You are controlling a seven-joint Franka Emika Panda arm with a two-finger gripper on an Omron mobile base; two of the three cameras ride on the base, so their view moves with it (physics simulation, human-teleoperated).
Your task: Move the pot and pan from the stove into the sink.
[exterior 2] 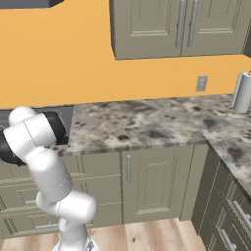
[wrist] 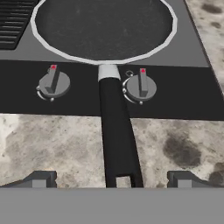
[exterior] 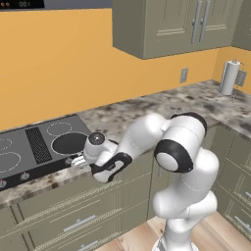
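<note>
The robot arm is white, smooth and shiny, made of fat round parts like big tubes. Black bands sit at its bends, with a black ring at about 9 o'clock on its big round shoulder. The gripper has two small dark grey fingertips.

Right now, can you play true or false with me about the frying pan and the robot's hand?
1. The pan sits on the stove. True.
2. The gripper is squeezing the pan's handle. False: its fingers stand wide open, either side of the handle's end.
3. The handle sticks out between two front knobs. True.
4. The pan is full of soup. False: it looks empty.
5. A paper towel roll stands on the counter. True.
</note>
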